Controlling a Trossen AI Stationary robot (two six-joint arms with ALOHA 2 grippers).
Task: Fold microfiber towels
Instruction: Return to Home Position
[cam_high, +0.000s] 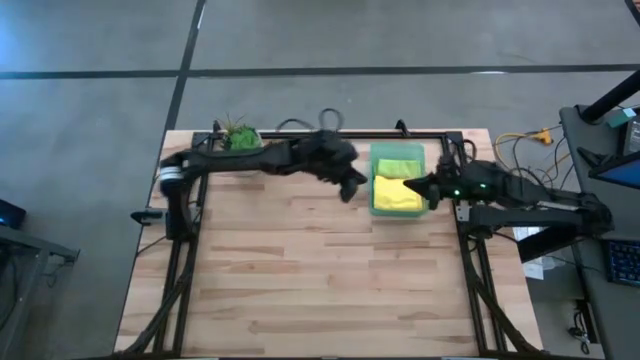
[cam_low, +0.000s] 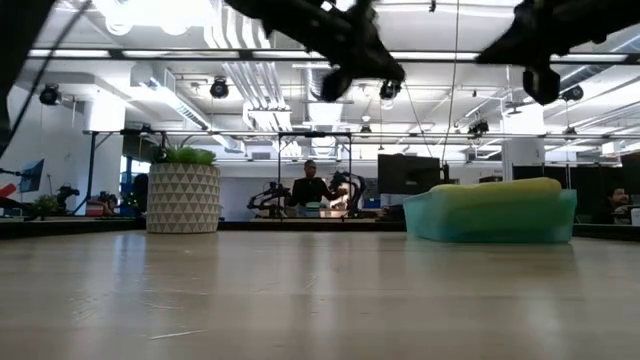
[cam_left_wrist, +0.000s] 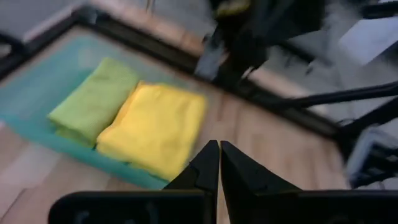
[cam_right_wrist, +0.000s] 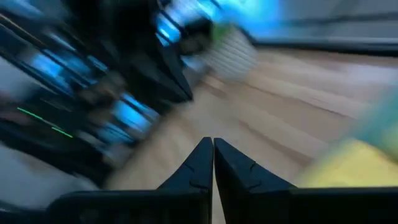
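Observation:
A folded yellow towel (cam_high: 396, 194) and a folded lime green towel (cam_high: 397, 160) lie side by side in a translucent green bin (cam_high: 376, 212) at the table's far right. In the left wrist view the yellow towel (cam_left_wrist: 155, 127) and the green towel (cam_left_wrist: 96, 99) show inside the bin (cam_left_wrist: 37, 134). My left gripper (cam_high: 347, 186) hangs shut and empty just left of the bin, above the table. My right gripper (cam_high: 412, 184) is shut and empty over the bin's right edge. Both are raised off the table in the low view.
A potted plant (cam_high: 240, 137) in a patterned white pot (cam_low: 184, 198) stands at the far left of the table. A dark frame rail (cam_high: 330, 133) runs along the far edge. Bare wooden tabletop (cam_high: 320, 280) spreads across the middle and near side.

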